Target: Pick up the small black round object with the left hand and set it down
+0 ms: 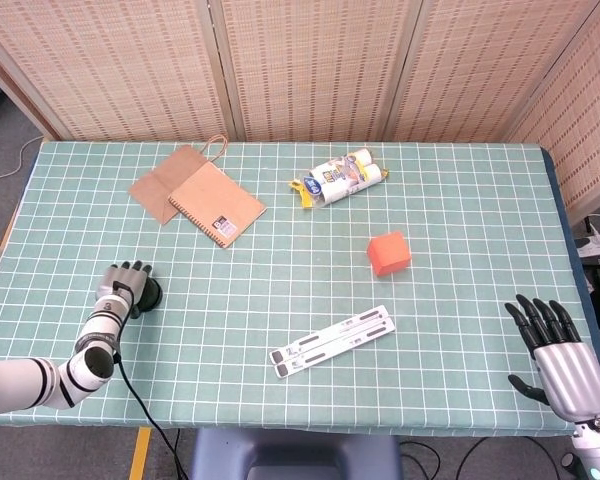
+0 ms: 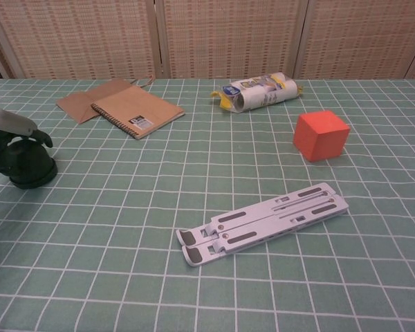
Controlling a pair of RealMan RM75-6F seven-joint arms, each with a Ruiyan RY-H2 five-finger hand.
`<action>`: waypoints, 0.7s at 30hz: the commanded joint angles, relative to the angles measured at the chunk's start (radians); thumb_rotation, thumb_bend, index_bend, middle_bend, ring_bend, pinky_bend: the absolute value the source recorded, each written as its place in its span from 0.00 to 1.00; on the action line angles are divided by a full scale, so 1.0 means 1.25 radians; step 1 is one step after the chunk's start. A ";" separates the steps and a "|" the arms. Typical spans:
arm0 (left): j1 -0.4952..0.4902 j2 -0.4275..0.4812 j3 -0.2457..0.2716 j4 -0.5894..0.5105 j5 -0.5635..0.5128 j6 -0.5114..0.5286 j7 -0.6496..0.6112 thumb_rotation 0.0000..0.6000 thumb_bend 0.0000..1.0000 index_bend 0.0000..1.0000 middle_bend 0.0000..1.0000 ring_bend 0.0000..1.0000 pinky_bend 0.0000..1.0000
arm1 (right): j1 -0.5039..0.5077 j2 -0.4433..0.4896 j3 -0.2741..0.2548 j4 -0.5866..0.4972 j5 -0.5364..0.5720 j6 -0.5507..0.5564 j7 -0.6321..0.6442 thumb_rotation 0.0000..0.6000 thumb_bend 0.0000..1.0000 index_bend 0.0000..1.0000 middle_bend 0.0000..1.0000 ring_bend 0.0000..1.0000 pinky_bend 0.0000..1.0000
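Left hand (image 1: 123,288) lay over the small black round object (image 2: 29,164), fingers draped on its top and side; whether it gripped could not be told | object stood on the table (image 1: 460,200), directly beneath the hand | right hand (image 1: 563,358) well apart at the opposite table edge, fingers spread, holding nothing

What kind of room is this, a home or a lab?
Probably a lab test bench: a table under a checked green cloth, woven folding screens behind it, and unrelated items laid out, like an orange cube and a notebook.
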State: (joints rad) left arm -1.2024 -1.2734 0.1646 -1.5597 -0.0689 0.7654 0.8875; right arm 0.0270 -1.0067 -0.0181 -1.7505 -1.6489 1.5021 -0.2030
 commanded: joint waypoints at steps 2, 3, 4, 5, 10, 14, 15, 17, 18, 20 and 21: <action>-0.011 -0.010 0.006 0.008 -0.016 0.000 0.011 1.00 0.41 0.00 0.00 0.00 0.14 | -0.001 -0.001 0.000 0.001 -0.001 0.003 0.000 1.00 0.06 0.00 0.00 0.00 0.00; -0.015 -0.011 0.007 0.007 -0.018 0.001 0.015 1.00 0.41 0.00 0.00 0.00 0.15 | -0.001 -0.002 0.000 0.001 0.000 0.002 -0.001 1.00 0.06 0.00 0.00 0.00 0.00; -0.019 -0.011 0.007 0.005 -0.019 0.002 0.017 1.00 0.41 0.00 0.00 0.00 0.15 | -0.001 -0.002 0.001 0.001 0.000 0.002 -0.002 1.00 0.06 0.00 0.00 0.00 0.00; -0.022 -0.012 0.007 0.003 -0.021 0.004 0.019 1.00 0.41 0.00 0.00 0.00 0.15 | -0.001 -0.002 0.001 0.002 0.000 0.002 -0.002 1.00 0.06 0.00 0.00 0.00 0.00; -0.047 -0.022 0.023 0.008 -0.072 -0.004 0.052 1.00 0.42 0.00 0.00 0.00 0.16 | 0.001 -0.002 0.000 0.001 0.002 -0.003 -0.001 1.00 0.06 0.00 0.00 0.00 0.00; -0.059 -0.035 0.030 0.019 -0.094 0.000 0.070 1.00 0.41 0.03 0.00 0.00 0.17 | 0.000 -0.002 0.001 0.001 0.002 0.002 0.001 1.00 0.06 0.00 0.00 0.00 0.00; -0.060 -0.037 0.031 0.021 -0.095 0.000 0.071 1.00 0.41 0.04 0.00 0.00 0.18 | -0.001 -0.002 0.001 0.001 0.002 0.003 0.002 1.00 0.06 0.00 0.00 0.00 0.00; -0.059 -0.039 0.032 0.025 -0.094 -0.001 0.071 1.00 0.41 0.06 0.00 0.00 0.18 | -0.001 -0.001 0.001 0.001 0.003 0.002 0.003 1.00 0.06 0.00 0.00 0.00 0.00; -0.058 -0.041 0.032 0.028 -0.093 -0.002 0.070 1.00 0.41 0.06 0.00 0.00 0.18 | 0.000 -0.001 0.001 0.001 0.003 0.001 0.002 1.00 0.06 0.00 0.00 0.00 0.00; -0.056 -0.043 0.034 0.033 -0.093 -0.004 0.070 1.00 0.41 0.07 0.01 0.00 0.19 | 0.000 -0.002 0.000 0.001 0.002 -0.001 0.002 1.00 0.06 0.00 0.00 0.00 0.00; -0.055 -0.044 0.035 0.034 -0.093 -0.005 0.071 1.00 0.41 0.08 0.02 0.00 0.19 | 0.000 -0.002 0.000 0.001 0.002 0.000 0.001 1.00 0.06 0.00 0.00 0.00 0.00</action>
State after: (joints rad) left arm -1.2720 -1.3285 0.2080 -1.5175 -0.1850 0.7594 0.9757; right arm 0.0275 -1.0093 -0.0181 -1.7488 -1.6470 1.5018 -0.2015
